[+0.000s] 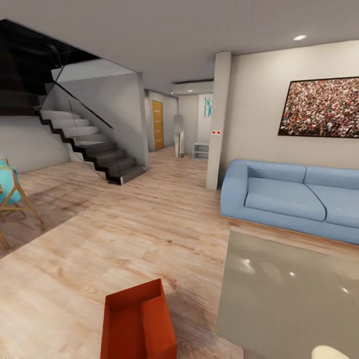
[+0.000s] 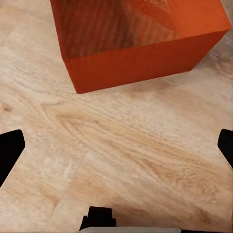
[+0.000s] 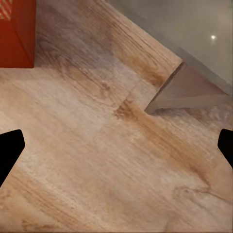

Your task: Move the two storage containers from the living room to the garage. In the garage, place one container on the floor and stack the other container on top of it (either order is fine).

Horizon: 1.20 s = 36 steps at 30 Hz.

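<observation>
Bin [image 1: 138, 324] sits on the living room's plank floor [image 1: 124, 234], not yet lifted; both claws gape wide, empty; hauling and stacking remain

- The living room was evenly bright; a recessed ceiling light [image 1: 299, 37] glowed above the sofa.
- Small glare spots lay on the glossy low table [image 1: 284, 294].
- The understair area [image 1: 25, 65] was black.
- The render was soft, stretched toward the edges.
- A soft shadow lay beside the storage container [image 2: 141, 43] ahead of the left gripper [image 2: 116, 145].
</observation>
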{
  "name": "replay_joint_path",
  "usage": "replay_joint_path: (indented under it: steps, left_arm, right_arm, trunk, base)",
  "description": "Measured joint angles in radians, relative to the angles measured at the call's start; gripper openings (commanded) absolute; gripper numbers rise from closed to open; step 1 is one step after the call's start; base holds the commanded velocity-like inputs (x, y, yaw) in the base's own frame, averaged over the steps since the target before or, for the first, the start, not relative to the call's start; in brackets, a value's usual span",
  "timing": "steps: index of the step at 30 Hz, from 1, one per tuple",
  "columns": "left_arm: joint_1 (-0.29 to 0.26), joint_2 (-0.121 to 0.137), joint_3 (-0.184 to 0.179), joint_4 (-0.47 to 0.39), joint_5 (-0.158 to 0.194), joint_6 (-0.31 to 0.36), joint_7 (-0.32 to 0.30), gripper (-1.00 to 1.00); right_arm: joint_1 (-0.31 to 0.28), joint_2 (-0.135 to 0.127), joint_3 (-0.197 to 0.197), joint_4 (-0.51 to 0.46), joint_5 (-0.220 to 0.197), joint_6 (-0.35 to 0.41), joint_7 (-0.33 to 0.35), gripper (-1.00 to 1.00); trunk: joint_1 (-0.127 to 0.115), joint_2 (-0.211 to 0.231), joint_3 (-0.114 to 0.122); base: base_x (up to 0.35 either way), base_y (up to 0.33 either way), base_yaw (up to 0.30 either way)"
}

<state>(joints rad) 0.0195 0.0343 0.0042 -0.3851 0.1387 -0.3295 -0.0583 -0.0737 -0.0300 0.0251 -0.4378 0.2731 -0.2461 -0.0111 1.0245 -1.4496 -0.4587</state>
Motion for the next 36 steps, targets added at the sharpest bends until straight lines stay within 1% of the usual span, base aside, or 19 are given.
replay_joint_path:
  steps: [5,30,32,36]
  left_arm:
    - [0.000,0.000,0.000,0.000,0.000,-0.001,0.000,1.00]
    - [0.000,-0.001,0.000,0.000,0.000,-0.002,0.000,1.00]
    - [0.000,0.000,0.000,0.000,0.001,-0.001,0.000,1.00]
    - [0.000,0.000,0.000,0.000,0.001,0.000,0.000,1.00]
  right_arm:
    - [0.000,0.000,0.000,0.000,0.000,0.000,0.000,1.00]
    - [0.000,0.000,0.000,0.000,0.002,0.000,0.000,1.00]
    - [0.001,0.000,0.000,0.000,0.002,0.000,0.000,1.00]
    - [0.001,0.000,0.000,0.000,0.002,0.000,0.000,1.00]
  trunk:
    - [0.000,0.000,0.000]
    - [0.001,0.000,0.000]
    - [0.000,0.000,0.000]
    - [0.000,0.000,0.000]
  base:
    - [0.131,-0.061,0.298]
    - [0.004,-0.001,0.298]
    - [0.114,0.000,0.256]
    - [0.253,0.000,0.089]
